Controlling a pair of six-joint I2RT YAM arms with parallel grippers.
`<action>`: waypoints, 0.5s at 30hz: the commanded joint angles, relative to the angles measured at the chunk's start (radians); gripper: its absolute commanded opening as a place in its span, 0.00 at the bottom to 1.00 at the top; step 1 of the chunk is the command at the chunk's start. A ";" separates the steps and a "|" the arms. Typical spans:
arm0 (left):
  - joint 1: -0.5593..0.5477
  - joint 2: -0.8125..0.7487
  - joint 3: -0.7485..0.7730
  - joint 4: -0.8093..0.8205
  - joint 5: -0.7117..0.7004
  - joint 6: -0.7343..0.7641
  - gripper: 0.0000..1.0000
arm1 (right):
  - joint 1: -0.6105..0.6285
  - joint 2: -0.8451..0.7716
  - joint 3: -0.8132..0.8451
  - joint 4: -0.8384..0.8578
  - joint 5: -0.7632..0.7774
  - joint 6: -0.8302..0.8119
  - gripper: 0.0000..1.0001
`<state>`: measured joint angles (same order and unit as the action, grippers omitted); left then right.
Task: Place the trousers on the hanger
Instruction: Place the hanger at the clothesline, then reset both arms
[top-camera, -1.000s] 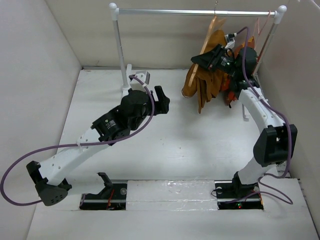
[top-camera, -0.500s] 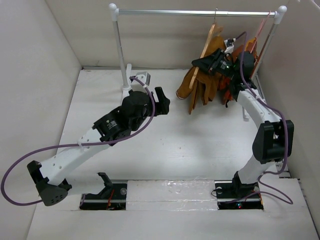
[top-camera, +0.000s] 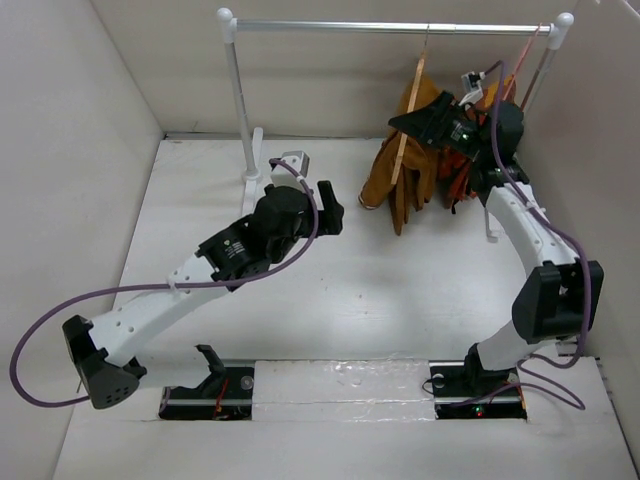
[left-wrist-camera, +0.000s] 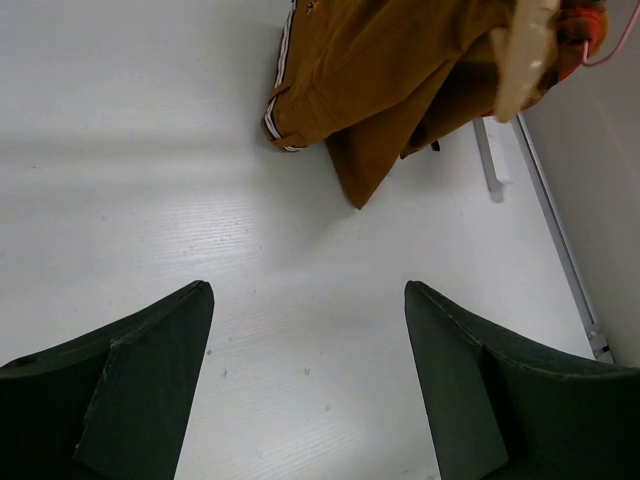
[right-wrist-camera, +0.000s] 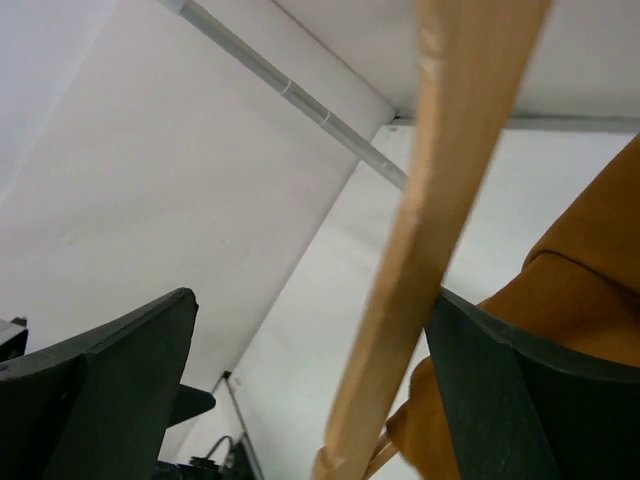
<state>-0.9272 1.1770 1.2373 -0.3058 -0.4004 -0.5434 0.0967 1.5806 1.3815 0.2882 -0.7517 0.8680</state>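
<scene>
Up at 1 o'clock on the bench (top-camera: 400, 300) hangs the hanger (top-camera: 411, 105), hooked on the rack rail (top-camera: 330, 25). The trousers (top-camera: 392, 178) are bunched around its lower part, and the folds fall toward the bench. Which bar carries the cloth is hidden. The left wrist view shows the striped waistband (left-wrist-camera: 283, 95) low at the cloth's 9 o'clock edge.

Crowding:
- The patterned garment (top-camera: 462, 186) sits just beside the trousers at their 3 o'clock, partly behind the right arm.
- A pink wire hanger (top-camera: 533, 55) leans at the rail's right end, near the right post.
- The rack's left post (top-camera: 238, 100) stands at 11 o'clock of the left arm.
- Only open bench lies between the left tool (left-wrist-camera: 307, 295) and the trousers, which are at its 2 o'clock.

Tools:
- The left tool is spread wide, nothing in it, well apart from the cloth.
- The right tool (right-wrist-camera: 312, 300) is up by the hanger's upper arm. It is also spread wide, with the wooden arm crossing the gap close against one finger (right-wrist-camera: 540, 400). It is not clamped on.

Count: two arms, two hangers (one wood, one wire), one pair of trousers, one smaller garment, one rail on two posts.
</scene>
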 joint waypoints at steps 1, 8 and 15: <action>0.030 0.013 0.059 0.020 0.032 0.008 0.73 | -0.022 -0.097 0.123 -0.098 0.038 -0.170 1.00; 0.372 0.128 0.157 -0.018 0.462 -0.061 0.73 | -0.066 -0.200 0.269 -0.326 0.126 -0.380 1.00; 0.381 0.039 0.122 -0.041 0.350 -0.012 0.76 | -0.084 -0.489 0.102 -0.607 0.255 -0.636 1.00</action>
<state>-0.5373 1.2900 1.3582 -0.3420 -0.0631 -0.5739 0.0196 1.2140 1.5352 -0.1921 -0.5777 0.3950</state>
